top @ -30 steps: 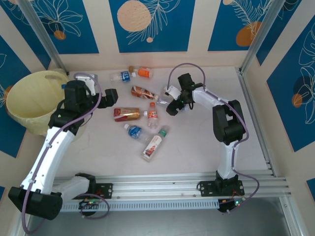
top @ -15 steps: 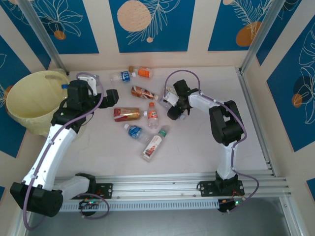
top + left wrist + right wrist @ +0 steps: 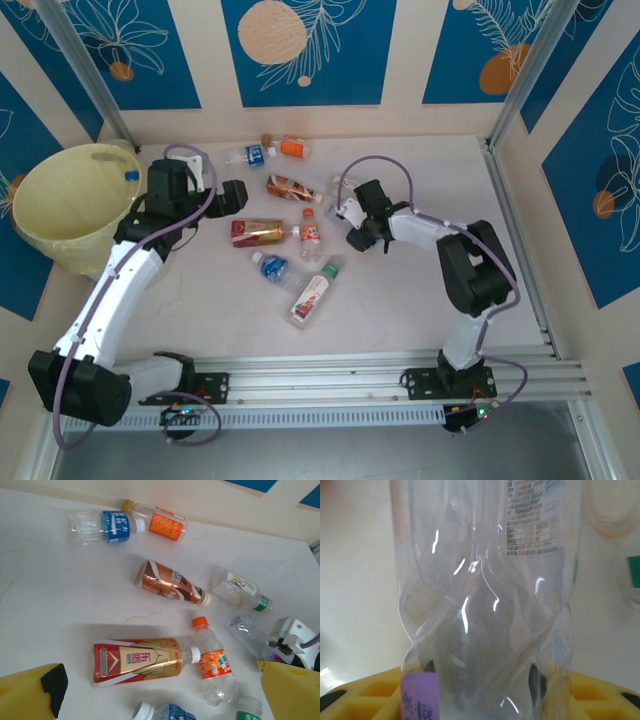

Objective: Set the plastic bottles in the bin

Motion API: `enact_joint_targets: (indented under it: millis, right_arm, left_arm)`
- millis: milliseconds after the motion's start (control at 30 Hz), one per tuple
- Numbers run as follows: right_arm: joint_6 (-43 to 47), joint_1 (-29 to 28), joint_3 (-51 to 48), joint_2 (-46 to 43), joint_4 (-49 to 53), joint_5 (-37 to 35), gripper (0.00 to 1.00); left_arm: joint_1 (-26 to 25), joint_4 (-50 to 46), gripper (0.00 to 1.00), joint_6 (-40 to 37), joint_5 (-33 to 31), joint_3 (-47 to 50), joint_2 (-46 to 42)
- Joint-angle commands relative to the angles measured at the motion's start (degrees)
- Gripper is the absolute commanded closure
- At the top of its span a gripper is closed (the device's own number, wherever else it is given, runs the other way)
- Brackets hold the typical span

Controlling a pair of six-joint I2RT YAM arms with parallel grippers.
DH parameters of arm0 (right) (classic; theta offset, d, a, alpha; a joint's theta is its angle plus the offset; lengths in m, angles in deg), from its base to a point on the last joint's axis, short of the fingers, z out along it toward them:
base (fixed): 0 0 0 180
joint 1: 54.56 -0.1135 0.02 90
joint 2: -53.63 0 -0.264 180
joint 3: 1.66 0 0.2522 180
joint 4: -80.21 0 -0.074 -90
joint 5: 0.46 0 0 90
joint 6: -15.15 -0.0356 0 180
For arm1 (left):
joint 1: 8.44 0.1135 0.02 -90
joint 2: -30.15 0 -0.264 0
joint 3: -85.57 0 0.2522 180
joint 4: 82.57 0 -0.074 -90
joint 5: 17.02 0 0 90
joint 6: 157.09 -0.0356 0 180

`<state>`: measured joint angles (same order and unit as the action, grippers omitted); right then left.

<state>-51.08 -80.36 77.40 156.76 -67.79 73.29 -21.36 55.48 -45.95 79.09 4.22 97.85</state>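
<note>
Table [image 3: 410, 300]: pale top, blue-patterned walls round it.

Bin [image 3: 45, 240]: pale yellow, upright at L edge near back corner, well apart from the bottles.

L gripper [image 3: 232, 197] hangs above the table btwn bin and bottle scatter. Jaws are spread wide w/ nothing in them. In the wrist view one yellow finger [image 3: 30, 697] sits at each lower corner.

R gripper [image 3: 357, 238] is low, on R side of the scatter. Its jaws are drawn in on a crumpled clear bottle [image 3: 485, 595], whose walls are creased and pinched at the waist. The same bottle shows from L wrist [image 3: 246, 630]. Can't tell if it's off the table.

Other bottles all lie on their sides on the table, outside the bin:
- red-gold bottle [image 3: 137, 661], mid-scatter, white cap pointing R
- brown bottle [image 3: 170, 582], beyond it, tilted
- orange-cap bottle [image 3: 215, 662], just R of the red-gold one, near its cap
- blue-label bottle [image 3: 107, 526] and orange-label bottle [image 3: 160, 522], end to end by the back wall
- green-band bottle [image 3: 242, 591], near the crumpled one
- red-white bottle [image 3: 313, 293] w/ green cap, nearest the arm bases
- blue-label bottle [image 3: 272, 267], just L of it
</note>
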Motion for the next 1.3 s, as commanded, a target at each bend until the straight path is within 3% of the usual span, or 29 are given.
enact_joint_targets:
  millis: [0,267,400,533,833,1100,1267]
  right_arm:
    - [-5.11,-0.27,-3.61,-8.06,-5.58,5.79,0.59]
    - [-20.20,-1.86,-17.15,-23.64,-20.47,14.70,0.64]
    - [-31.46,-3.04,-24.31,-28.93,-34.04,18.35,0.65]
    - [-39.89,-5.18,-27.56,-29.53,-40.80,16.20,0.65]
    - [-49.89,-8.52,-27.23,-26.24,-46.71,17.48,0.66]
    - [-50.32,-9.75,-22.52,-22.12,-46.88,21.64,0.66]
    - [-49.83,-9.92,-20.69,-20.87,-47.93,28.42,0.66]
  left_arm:
    - [-0.04,4.85,0.00,1.56,7.16,1.39,0.58]
    - [-1.15,18.17,0.00,7.97,21.32,6.79,3.06]
    - [-5.04,28.93,0.00,12.87,25.29,10.65,4.63]
    - [-10.47,38.92,0.00,16.00,27.54,12.75,7.71]
    - [-15.50,43.21,0.00,13.90,27.79,12.14,11.64]
    - [-16.13,43.65,0.00,12.11,29.75,11.61,12.82]
    - [-16.34,39.47,0.00,9.99,25.50,10.14,14.14]
